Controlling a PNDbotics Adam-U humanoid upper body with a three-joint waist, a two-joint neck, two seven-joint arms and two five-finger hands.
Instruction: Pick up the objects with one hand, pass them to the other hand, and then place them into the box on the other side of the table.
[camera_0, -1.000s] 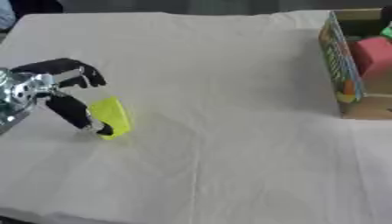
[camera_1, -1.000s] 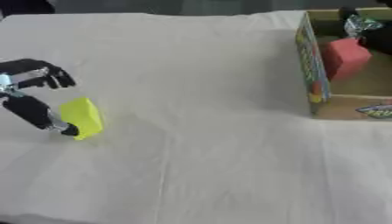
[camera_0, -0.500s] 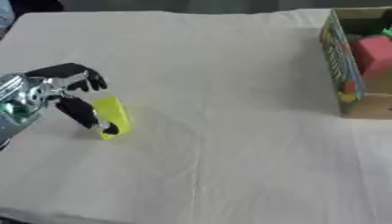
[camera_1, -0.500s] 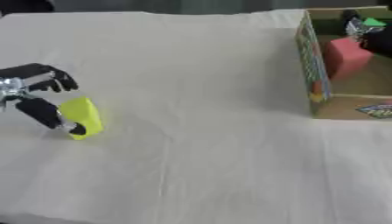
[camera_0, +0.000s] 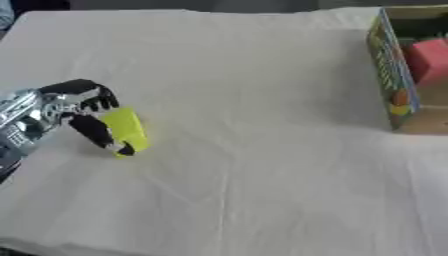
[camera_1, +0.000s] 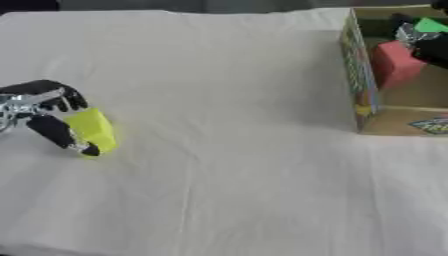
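At the left edge the left hand comes in, its arm cut off by the frame; its fingers curl over the top of a yellow block and the thumb runs down the block's near side, but the hand is still open around the block, not yet gripping it; the block rests on the cloth. A pale, creased tablecloth covers the whole table; a dark strip of room shows beyond its far edge, too dim to read. At the right stands an open cardboard box with printed sides, partly cut off; inside lies a red block; above it a dark shape with a green patch, likely the right hand, is too unclear to judge its fingers.
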